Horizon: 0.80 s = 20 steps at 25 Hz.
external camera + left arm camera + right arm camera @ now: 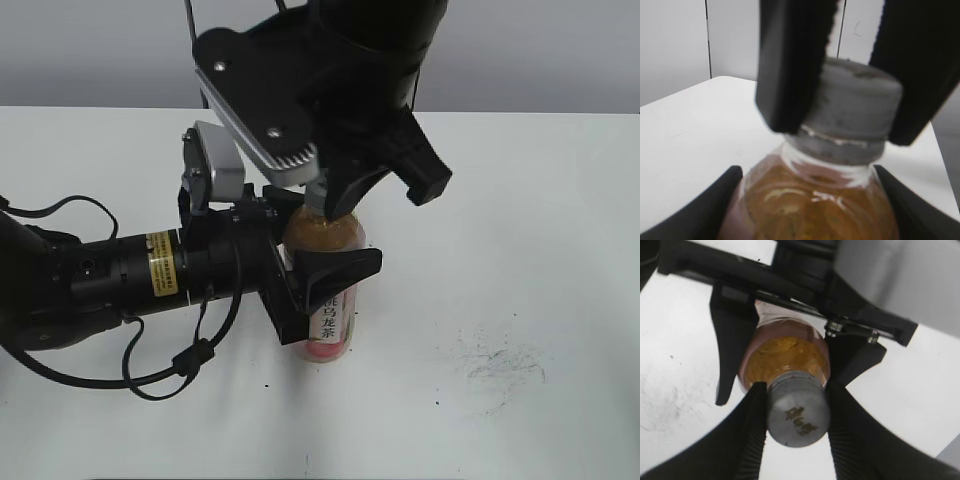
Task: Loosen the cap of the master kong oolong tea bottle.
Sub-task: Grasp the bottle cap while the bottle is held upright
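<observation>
The master kong oolong tea bottle point(330, 290) stands upright on the white table, amber tea inside, pink label with black characters low down. My left gripper point(320, 285) is shut on its body from the left; its black fingers flank the bottle point(810, 205) in the left wrist view. My right gripper point(335, 200) comes from above and is shut on the grey cap point(797, 415), with a finger pressed on each side. The cap point(852, 107) also shows in the left wrist view between the right gripper's fingers. In the exterior view the cap is partly hidden by the right gripper.
The white table point(520, 200) runs to a grey wall behind. Dark scuff marks point(500, 365) lie on the table at the right front. Black cables point(150, 370) loop on the table under the left arm.
</observation>
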Each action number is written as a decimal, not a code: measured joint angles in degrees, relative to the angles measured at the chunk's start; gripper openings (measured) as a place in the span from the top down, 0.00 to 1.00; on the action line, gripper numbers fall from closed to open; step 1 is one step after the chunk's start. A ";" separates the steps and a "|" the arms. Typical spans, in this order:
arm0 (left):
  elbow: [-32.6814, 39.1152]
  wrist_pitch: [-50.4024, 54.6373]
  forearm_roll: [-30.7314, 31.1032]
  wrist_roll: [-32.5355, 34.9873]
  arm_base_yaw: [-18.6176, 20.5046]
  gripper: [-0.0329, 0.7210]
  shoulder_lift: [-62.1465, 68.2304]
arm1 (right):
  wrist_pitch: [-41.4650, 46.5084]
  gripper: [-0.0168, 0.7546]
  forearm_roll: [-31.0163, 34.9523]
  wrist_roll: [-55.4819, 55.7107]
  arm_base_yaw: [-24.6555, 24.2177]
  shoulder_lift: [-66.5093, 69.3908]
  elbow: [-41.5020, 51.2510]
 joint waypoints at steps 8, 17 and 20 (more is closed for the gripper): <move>0.00 -0.02 0.08 0.04 -0.03 0.36 0.00 | 0.18 0.62 0.30 -39.67 0.00 -0.05 0.00; -0.06 0.04 -0.22 -0.19 -0.06 0.36 0.00 | -0.11 0.62 -0.31 -47.58 0.00 -0.05 0.00; -0.12 0.16 -0.38 -0.44 -0.06 0.36 0.00 | -0.29 0.57 -1.27 -37.93 0.10 -0.05 0.00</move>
